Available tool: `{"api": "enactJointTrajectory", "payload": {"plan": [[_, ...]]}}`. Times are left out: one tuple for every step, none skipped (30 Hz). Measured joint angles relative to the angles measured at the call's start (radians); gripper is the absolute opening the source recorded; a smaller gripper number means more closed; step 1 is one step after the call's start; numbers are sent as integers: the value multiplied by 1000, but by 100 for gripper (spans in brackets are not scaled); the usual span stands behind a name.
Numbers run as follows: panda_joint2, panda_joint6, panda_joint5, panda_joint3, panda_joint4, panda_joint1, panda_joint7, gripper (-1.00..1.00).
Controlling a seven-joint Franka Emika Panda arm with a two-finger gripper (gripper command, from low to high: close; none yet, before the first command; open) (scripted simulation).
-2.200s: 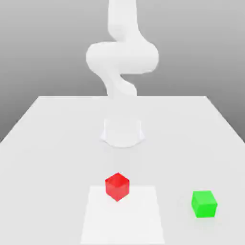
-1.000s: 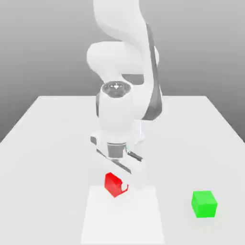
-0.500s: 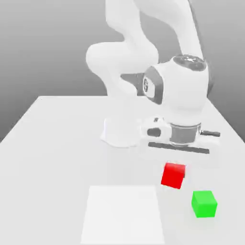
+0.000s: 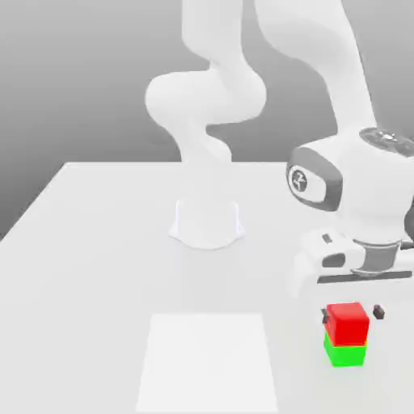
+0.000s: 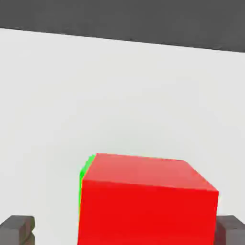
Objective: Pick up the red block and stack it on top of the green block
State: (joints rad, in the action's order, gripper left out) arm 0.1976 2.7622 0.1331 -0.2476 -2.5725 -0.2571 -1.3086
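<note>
Jaws [image 4: 352, 312] stood spread a little wider than the red block [image 4: 348, 323], one dark fingertip [image 4: 378, 312] showing clear of the cube on the exterior view's right and the other just at its opposite edge. From the hand view the two grey fingertips [image 5: 17, 228] sat out to either side of the red block [image 5: 146, 201], the left one with a wide gap of pale table between pad and cube, so nothing was being squeezed. The jaws were open around the block rather than gripping it.

That red cube rested squarely on top of the green block [image 4: 345, 354], their faces nearly flush, with only the lower band of green showing beneath it in the exterior view. In the hand view a thin strip of the green block [image 5: 85, 171] peeked out along one side of the red one. The stack stood on the white table [image 4: 97, 267] near its front edge, toward the exterior view's right, well apart from the paler square patch [image 4: 207, 364] marked on the table surface.

Above the stack hung the white Panda arm [image 4: 356, 186], its wrist pointing straight down, with its base [image 4: 207, 222] planted farther back on the table.
</note>
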Motion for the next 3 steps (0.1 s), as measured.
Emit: {"api": "enactJointTrajectory", "payload": {"plan": [[-29,-26,-21,-10,-2,6,15,100],[-62,-56,-45,-17,-3,8,33,100],[-96,-87,-69,-21,-5,8,50,100]]}}
